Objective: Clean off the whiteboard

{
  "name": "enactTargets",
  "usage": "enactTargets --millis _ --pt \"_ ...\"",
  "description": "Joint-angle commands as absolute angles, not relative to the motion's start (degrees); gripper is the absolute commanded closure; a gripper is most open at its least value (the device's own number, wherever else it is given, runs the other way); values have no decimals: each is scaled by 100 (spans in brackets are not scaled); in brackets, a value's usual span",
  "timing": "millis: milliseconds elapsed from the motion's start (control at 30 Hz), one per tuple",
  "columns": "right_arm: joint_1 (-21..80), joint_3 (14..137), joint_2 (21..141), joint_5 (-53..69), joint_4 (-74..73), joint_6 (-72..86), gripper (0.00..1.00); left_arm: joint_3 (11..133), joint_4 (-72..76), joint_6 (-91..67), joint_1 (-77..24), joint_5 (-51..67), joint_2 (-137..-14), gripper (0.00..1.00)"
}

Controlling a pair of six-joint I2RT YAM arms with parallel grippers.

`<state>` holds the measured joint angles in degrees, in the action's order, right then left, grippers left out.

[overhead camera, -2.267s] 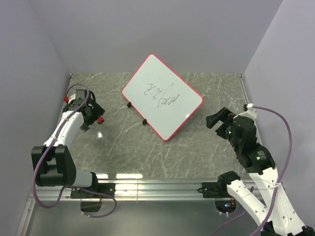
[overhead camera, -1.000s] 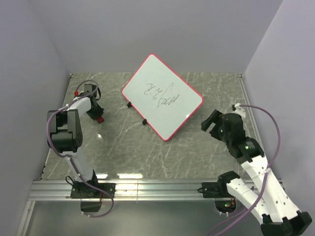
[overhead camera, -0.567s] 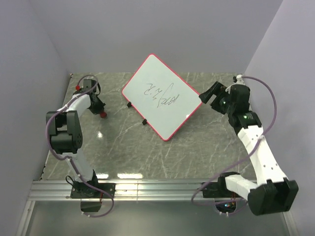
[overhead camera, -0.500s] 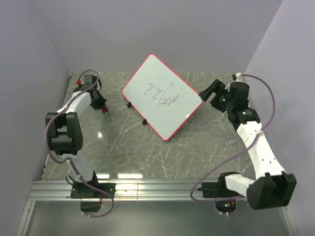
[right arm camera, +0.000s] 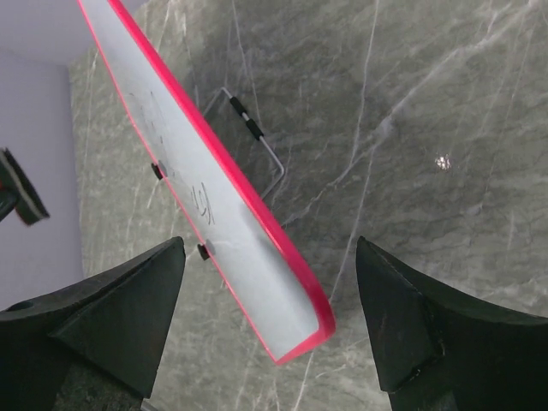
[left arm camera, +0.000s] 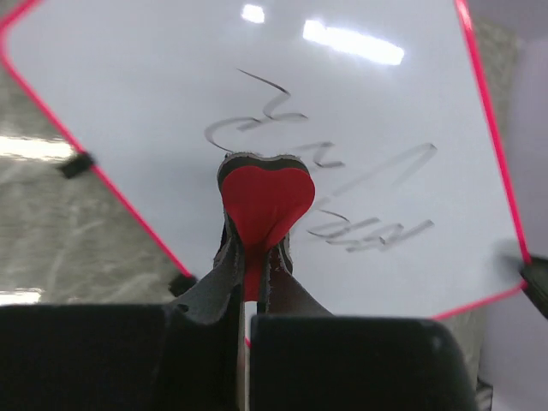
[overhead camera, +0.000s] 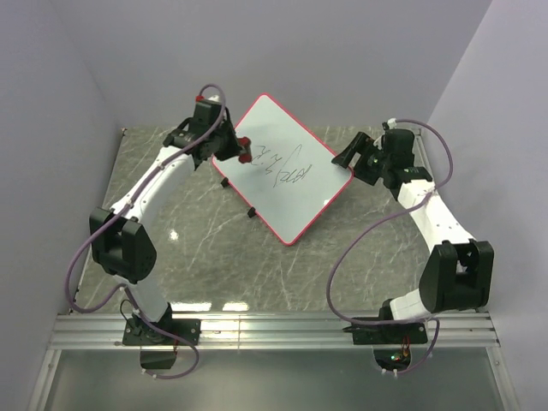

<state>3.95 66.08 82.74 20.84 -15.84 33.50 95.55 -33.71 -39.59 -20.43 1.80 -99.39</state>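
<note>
Whiteboard (overhead camera: 295, 201) propped tilted on the grey desk (overhead camera: 214, 257), with black scribbles (overhead camera: 281, 168) across its middle.
The left tool (overhead camera: 238, 154) is clamped narrow on a red-and-black eraser (left arm camera: 265, 201) at the left end of the scribbles; whether the eraser touches the whiteboard I cannot tell. The right tool (right arm camera: 270, 317) stands wide at the whiteboard's right corner, one finger on each side, neither touching. A wire stand (right arm camera: 251, 122) shows behind the whiteboard.
</note>
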Motion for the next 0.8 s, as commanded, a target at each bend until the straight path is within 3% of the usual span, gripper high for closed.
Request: enactTargets --millis 0,100,367,500,667,767 --pt "316 7014 8314 2232 -1336 3120 13 10001 -3586 -3832 -2407 475 -10072 100" --pt "299 7058 8420 2442 -1284 3146 14 10037 -3507 -3867 -2644 606 -10168 100" --pt "360 6671 8420 3357 -642 3384 31 10335 -3437 -3902 -3146 782 -10599 100" --pt "413 6592 8464 3647 -615 3322 50 10713 -3428 -3920 -3427 887 -10915 100" --pt "439 6548 8525 3726 -773 3182 63 11336 -3428 -3990 -3673 1116 -11267 100" --pt "457 6487 8543 3761 -817 3129 77 11749 -3445 -4016 -3823 1212 -11531 100"
